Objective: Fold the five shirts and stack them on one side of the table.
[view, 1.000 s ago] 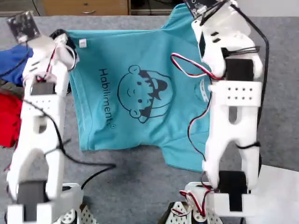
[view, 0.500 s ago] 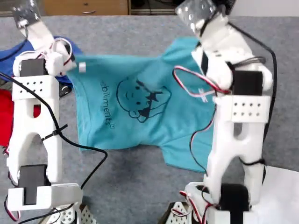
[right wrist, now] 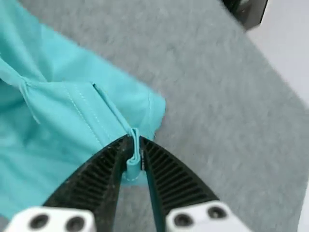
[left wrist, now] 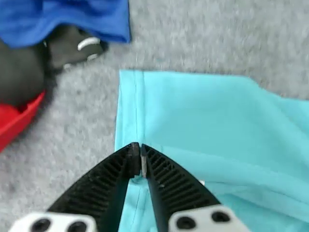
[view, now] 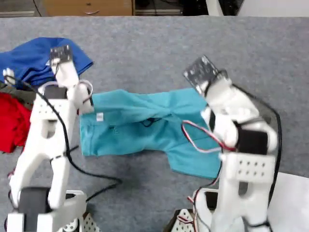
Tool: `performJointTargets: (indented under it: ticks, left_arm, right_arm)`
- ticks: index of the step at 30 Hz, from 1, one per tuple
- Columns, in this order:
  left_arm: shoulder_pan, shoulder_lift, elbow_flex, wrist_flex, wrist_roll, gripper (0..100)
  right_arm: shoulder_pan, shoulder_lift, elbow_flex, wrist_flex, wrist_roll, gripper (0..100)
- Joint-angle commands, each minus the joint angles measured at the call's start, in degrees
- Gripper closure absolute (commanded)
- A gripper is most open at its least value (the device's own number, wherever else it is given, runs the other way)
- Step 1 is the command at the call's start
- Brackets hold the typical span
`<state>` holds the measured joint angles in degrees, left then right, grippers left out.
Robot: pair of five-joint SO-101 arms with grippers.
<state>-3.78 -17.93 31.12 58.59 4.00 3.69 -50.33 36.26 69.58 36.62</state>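
A teal shirt [view: 145,128] lies across the middle of the grey table, its far half pulled over toward the near edge so it is folded lengthwise. My left gripper [left wrist: 136,157] is shut on the teal shirt's [left wrist: 217,125] hem at its left side, under the left arm [view: 67,94]. At the other end, my right gripper [right wrist: 133,154] is shut on a pinch of the teal shirt [right wrist: 58,111], below the right arm [view: 217,101]. A blue shirt [view: 34,60], a red shirt [view: 12,121] and a dark shirt [left wrist: 29,63] are heaped at the far left.
The heap of shirts crowds the table's left edge. A white sheet [view: 289,193] lies at the near right corner. A black cable [view: 96,176] trails over the table in front of the teal shirt. Wooden furniture [view: 87,7] stands behind the table.
Both grippers have pulled the teal shirt's far edge toward the near side, folding it over itself; the printed face is now hidden. The blue shirt at far left is uncovered.
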Motion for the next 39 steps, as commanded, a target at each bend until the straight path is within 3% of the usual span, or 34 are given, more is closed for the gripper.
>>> performJointTargets:
  ticks: [1,12,15,19,25,34,36,39]
  left_arm:
    - [-0.18,-7.43,8.70,-4.92,-0.62,98]
    - [-0.88,-20.62,22.95,-4.92,-0.62,98]
    - [-0.79,-24.22,25.23,-1.76,-0.70,98]
    - [-0.88,-28.35,27.96,0.09,-0.70,98]
    - [-0.88,-30.11,29.36,0.00,-0.70,98]
    - [-0.88,-30.55,29.19,0.35,-0.70,98]
    - [-0.79,-30.55,28.48,2.37,-2.46,95]
    - [0.00,-30.64,27.78,5.54,-5.71,84]
  right_arm:
    - [3.47,-8.66,8.75,-1.23,3.25,99.5]
    - [3.82,-32.57,28.62,8.09,7.65,99.5]
    - [3.82,-36.44,31.34,9.49,7.91,99.5]
    - [5.32,-38.55,32.57,9.76,8.62,99.5]
    - [10.24,-38.55,32.92,9.85,15.38,99.5]
    - [10.15,-38.64,33.63,13.19,22.15,99.0]
    - [10.15,-38.90,33.63,14.07,23.47,95.6]
    - [10.15,-38.99,33.19,14.07,23.65,87.1]
